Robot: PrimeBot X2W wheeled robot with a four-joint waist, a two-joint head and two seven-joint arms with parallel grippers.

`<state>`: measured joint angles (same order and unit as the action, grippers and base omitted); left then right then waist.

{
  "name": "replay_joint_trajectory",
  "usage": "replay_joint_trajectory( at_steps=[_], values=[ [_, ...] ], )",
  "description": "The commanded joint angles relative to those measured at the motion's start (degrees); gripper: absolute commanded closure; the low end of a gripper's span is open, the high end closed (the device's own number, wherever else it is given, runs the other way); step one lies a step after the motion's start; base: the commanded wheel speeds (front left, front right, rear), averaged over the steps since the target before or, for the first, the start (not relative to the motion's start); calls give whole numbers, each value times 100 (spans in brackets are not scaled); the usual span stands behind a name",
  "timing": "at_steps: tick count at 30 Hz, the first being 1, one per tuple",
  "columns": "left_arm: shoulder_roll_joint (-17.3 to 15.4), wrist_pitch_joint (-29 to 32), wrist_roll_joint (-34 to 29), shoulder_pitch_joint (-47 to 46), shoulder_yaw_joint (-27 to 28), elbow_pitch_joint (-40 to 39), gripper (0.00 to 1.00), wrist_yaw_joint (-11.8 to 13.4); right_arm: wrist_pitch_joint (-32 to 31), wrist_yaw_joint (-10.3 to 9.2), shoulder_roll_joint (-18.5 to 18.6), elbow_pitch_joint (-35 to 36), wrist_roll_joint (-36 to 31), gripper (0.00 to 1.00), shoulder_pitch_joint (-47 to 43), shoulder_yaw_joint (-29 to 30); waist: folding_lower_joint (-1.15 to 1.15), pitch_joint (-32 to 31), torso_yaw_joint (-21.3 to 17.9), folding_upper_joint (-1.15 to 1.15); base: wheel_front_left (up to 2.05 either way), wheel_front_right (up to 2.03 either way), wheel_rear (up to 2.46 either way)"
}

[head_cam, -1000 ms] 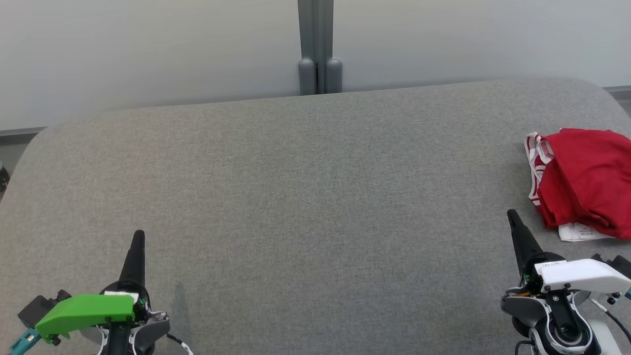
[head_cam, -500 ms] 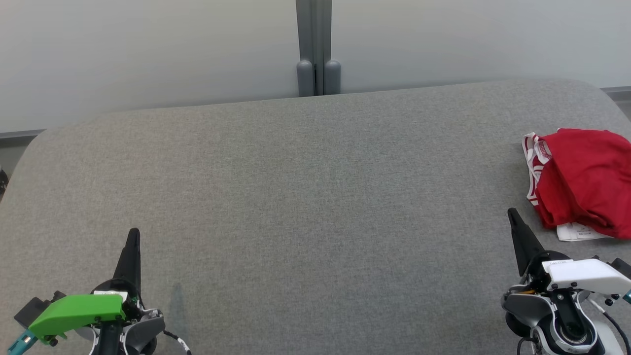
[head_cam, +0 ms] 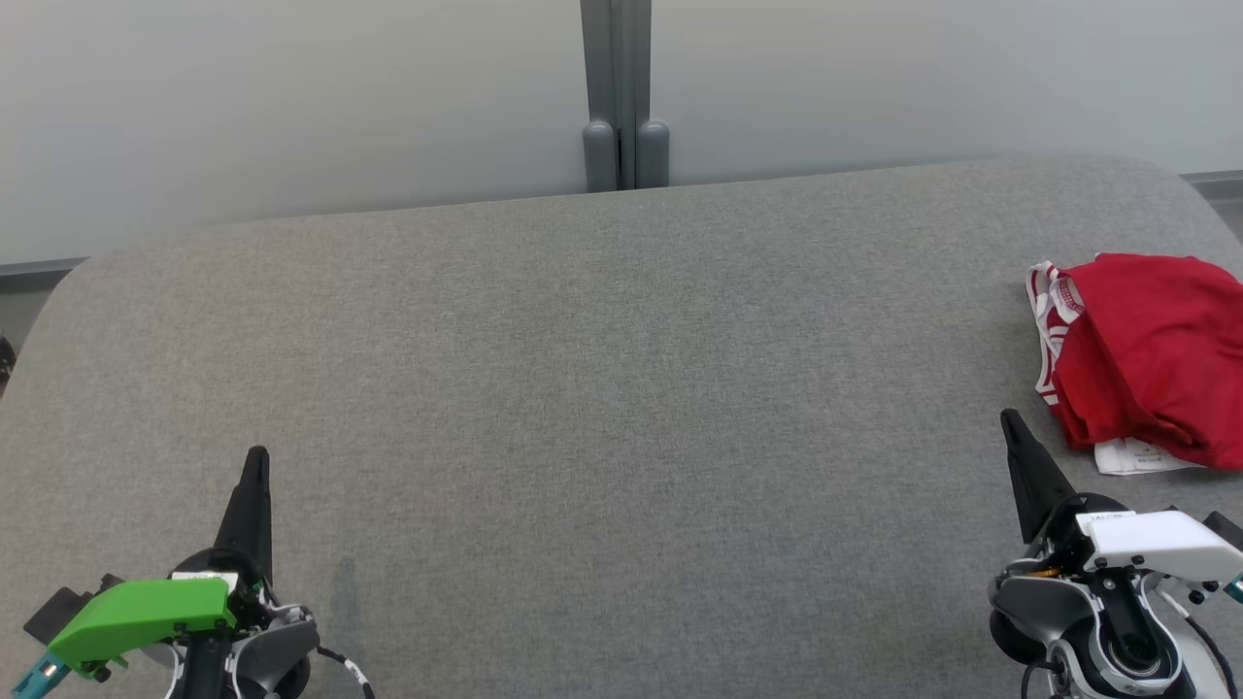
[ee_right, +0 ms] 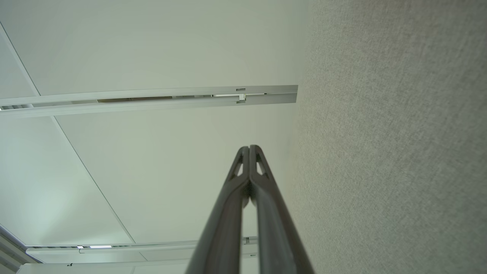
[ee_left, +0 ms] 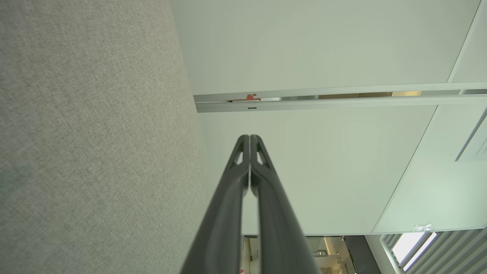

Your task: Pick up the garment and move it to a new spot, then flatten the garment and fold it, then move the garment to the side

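Head view of the work surface. A crumpled red fabric garment (head_cam: pixel 1151 354) with a red-and-white striped band on its left edge lies at the far right of the broad grey upholstered surface (head_cam: pixel 602 388), partly cut by the right edge of the view; a small white paper or cloth label (head_cam: pixel 1131 456) shows under its near edge. Judged from its folds and slack heap, the garment is light, soft and limp: it will sag and drape when lifted, and will not break. The striped band and the outer hems look like the firmest places for a pinch; a grip on the bunched middle would probably gather several layers at once.

The left gripper (head_cam: pixel 254 464), with a green housing, sits at the near left, well apart from the garment. The right gripper (head_cam: pixel 1010 422), with a white housing, sits at the near right, near the garment's near-left corner but not touching it. In each wrist view the two dark fingers (ee_left: pixel 243 167) (ee_right: pixel 243 175) press together tip to tip, holding nothing.
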<state>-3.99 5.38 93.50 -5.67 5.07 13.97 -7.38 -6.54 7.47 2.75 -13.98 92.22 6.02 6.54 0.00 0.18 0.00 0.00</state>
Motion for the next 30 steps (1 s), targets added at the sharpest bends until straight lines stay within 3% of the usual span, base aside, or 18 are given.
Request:
replay_joint_trajectory(
  at_steps=[1, 30],
  values=[
    [5, 7, 23, -78, 15, 8, 100, -27, -20, 4, 23, -14, 35, 100, 34, 9, 0, 0, 0, 0, 0, 0, 0],
    [33, 51, -33, -82, 65, 10, 100, -27, -20, 4, 23, -12, 36, 100, 33, 7, 0, 0, 0, 0, 0, 0, 0]
  ],
)
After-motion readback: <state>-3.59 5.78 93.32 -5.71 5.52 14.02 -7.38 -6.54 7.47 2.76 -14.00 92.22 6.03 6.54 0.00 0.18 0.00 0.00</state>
